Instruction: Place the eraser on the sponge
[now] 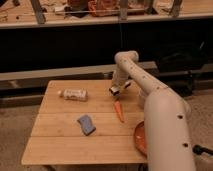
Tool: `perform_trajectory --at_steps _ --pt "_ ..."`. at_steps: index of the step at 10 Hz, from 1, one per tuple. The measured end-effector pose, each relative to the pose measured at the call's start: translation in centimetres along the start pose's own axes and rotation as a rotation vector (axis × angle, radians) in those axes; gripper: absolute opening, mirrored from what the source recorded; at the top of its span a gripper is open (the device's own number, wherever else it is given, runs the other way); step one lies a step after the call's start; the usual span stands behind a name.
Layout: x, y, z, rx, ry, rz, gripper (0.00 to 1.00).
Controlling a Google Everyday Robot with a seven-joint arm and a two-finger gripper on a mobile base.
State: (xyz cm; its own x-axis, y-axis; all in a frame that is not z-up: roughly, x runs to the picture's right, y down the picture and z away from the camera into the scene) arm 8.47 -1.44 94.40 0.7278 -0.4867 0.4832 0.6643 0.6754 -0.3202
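The sponge (pixel 86 125) is a flat blue-grey pad lying left of centre on the wooden table (pixel 60 147). My gripper (pixel 116 89) hangs down from the white arm's elbow (pixel 125 57) over the back middle of the table, up and to the right of the sponge. A tiny whitish block with a dark end, the eraser (pixel 114 91), shows right at the gripper's tip. Whether the eraser is held or rests on the table cannot be made out.
A slim orange carrot-like stick (pixel 118 111) lies just in front of the gripper. A pale labelled bottle (pixel 74 94) lies on its side at the back left. The thick white arm link (pixel 162 125) covers the table's right side, partly hiding an orange round object (pixel 139 138).
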Motion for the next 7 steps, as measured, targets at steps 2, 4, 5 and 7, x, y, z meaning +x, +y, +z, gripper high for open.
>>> perform_trajectory --at_steps 2,4,5,7 --pt "-1.0 0.0 0.1 0.000 -0.004 -0.007 0.02" --pt "-2.0 0.0 -0.5 0.001 -0.004 -0.017 0.02" --pt "-2.4 0.1 -0.6 -0.001 -0.006 -0.020 0.02" --pt "-3.7 0.3 -1.1 -0.003 -0.006 -0.032 0.02"
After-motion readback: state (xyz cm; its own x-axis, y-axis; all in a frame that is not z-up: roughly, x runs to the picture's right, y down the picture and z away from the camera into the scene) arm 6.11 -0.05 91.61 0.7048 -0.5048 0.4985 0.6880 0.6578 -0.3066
